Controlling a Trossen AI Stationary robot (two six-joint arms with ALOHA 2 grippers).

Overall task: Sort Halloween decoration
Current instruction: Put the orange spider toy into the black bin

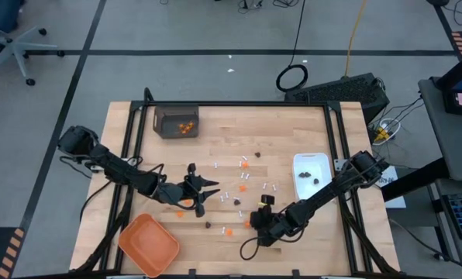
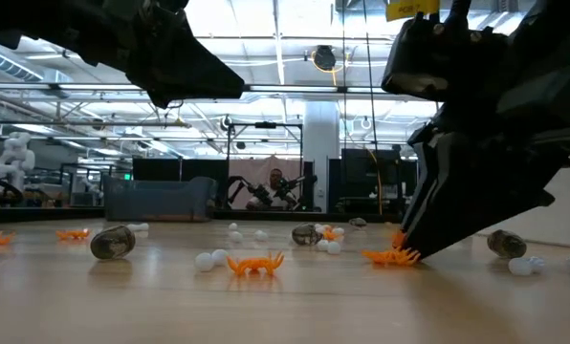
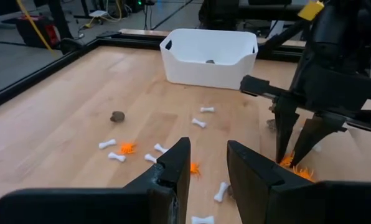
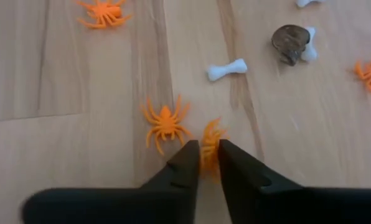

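Note:
Tiny Halloween pieces lie scattered on the wooden table (image 1: 293, 124): orange spiders (image 4: 165, 121), white bones (image 4: 226, 70) and dark brown lumps (image 4: 290, 42). My right gripper (image 4: 208, 155) is down at the table's near middle (image 1: 253, 223), shut on one orange spider (image 4: 210, 144). My left gripper (image 3: 207, 168) hovers above the table left of centre (image 1: 209, 195), open, with nothing between its fingers. It points level toward the right gripper (image 3: 294, 146). My right gripper pinches an orange spider (image 4: 210, 140) between its two fingertips. The fingers slant down from above. The spider stands on edge between them, and in the low view its legs (image 2: 390, 256) still rest on the table.
An orange tray (image 1: 147, 244) sits at the near left corner. A white dish (image 1: 312, 177) with a few dark lumps stands at the right. A dark box (image 1: 175, 122) with orange bits is at the far left. Black rails frame the table.

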